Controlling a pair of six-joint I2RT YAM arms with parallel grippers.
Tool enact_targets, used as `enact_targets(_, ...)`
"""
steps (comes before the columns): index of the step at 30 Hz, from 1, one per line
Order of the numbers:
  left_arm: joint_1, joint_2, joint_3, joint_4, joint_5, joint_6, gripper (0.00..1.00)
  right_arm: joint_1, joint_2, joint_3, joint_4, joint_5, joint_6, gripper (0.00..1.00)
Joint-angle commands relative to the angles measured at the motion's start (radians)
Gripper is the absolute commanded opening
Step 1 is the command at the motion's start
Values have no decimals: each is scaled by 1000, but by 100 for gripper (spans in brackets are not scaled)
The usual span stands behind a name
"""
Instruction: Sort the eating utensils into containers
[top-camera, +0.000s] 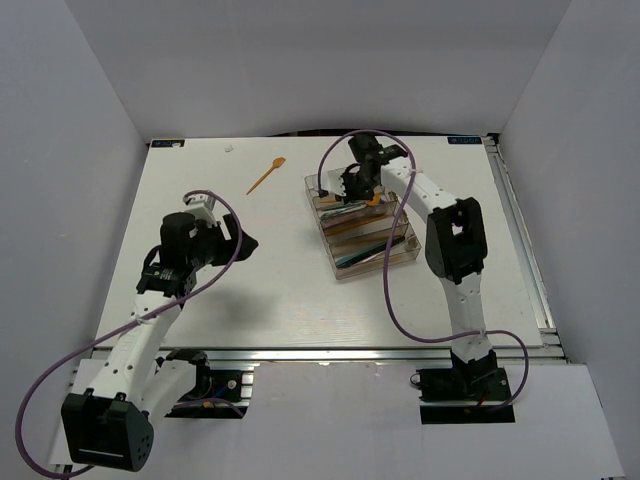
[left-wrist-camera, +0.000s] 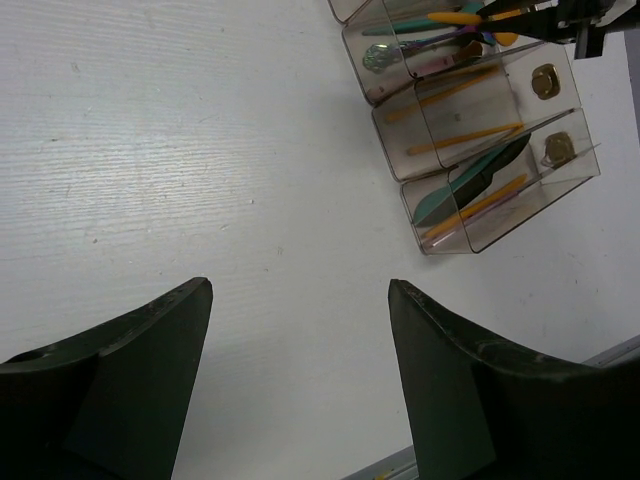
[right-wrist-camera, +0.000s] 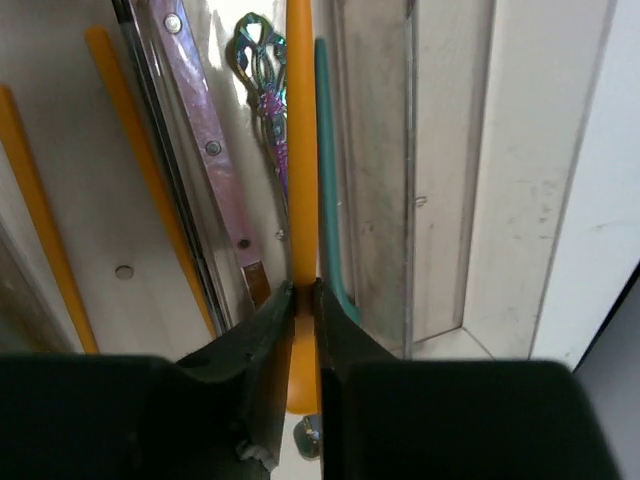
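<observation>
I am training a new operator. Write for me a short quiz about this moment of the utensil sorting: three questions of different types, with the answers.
1. True or false: the left tool holds a fork.
2. Which colour has the utensil that the right tool grips over the tray? A teal, B orange, C black.
3. How many utensils lie on the table outside the tray?

Key
1. False: it is open and empty, above bare table.
2. B.
3. One, the loose orange utensil at the far side.
</observation>
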Motion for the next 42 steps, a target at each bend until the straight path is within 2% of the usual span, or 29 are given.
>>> enact_targets(1,4,2,13,-3,-6,0,82,2,-40,-50,75,13,-5,20)
enact_targets(2,4,8,21,-1,-3,8,82,2,-43,-65,88,26,-8,25)
enact_targets(3,4,25,27,0,0,8,82,2,-42,-76,99,32,-8,36)
enact_targets(6,6,56,59,0,15,21,82,-8,-48,-89,117,33,1,47)
enact_targets(10,6,113,110,0,32,49,82,-29,-80,-67,122,7,36,49)
enact_targets(14,6,255,229,0,84,87,87,-77,-179,-27,99,-130,148,53)
enact_targets(15,6,299,259,-3,93,113,88,-102,-207,-33,121,-157,172,69)
enact_targets(16,6,394,291,-6,103,127,89,-116,-238,-53,160,-177,205,89)
enact_targets(18,6,496,397,-7,100,159,89,-177,-362,-200,297,-255,373,89)
enact_targets(19,6,546,436,-11,89,181,89,-202,-397,-257,448,-288,454,89)
enact_targets(20,6,649,525,-21,81,198,89,-224,-452,-341,511,-346,630,89)
enact_targets(21,4,703,573,-29,49,230,88,-257,-460,-345,516,-417,642,89)
enact_targets(22,4,800,619,-49,31,265,87,-271,-454,-333,417,-559,624,86)
enact_targets(23,4,847,709,-57,12,297,86,-291,-451,-307,357,-615,561,76)
enact_targets(25,4,976,785,-61,-49,337,83,-308,-468,-326,254,-751,513,68)
enact_targets(27,4,1056,901,-60,-83,359,79,-320,-493,-395,234,-789,483,60)
enact_targets(31,3,1241,1091,-54,-127,381,72,-325,-552,-492,208,-795,441,56)
enact_targets(35,-6,1399,1279,-44,-190,382,71,-337,-559,-536,208,-812,455,55)
enact_targets(37,-19,1473,1367,-20,-210,443,71,-340,-548,-546,209,-816,466,55)
enact_targets(42,-35,1594,1483,23,-232,544,72,-356,-517,-533,212,-818,481,54)
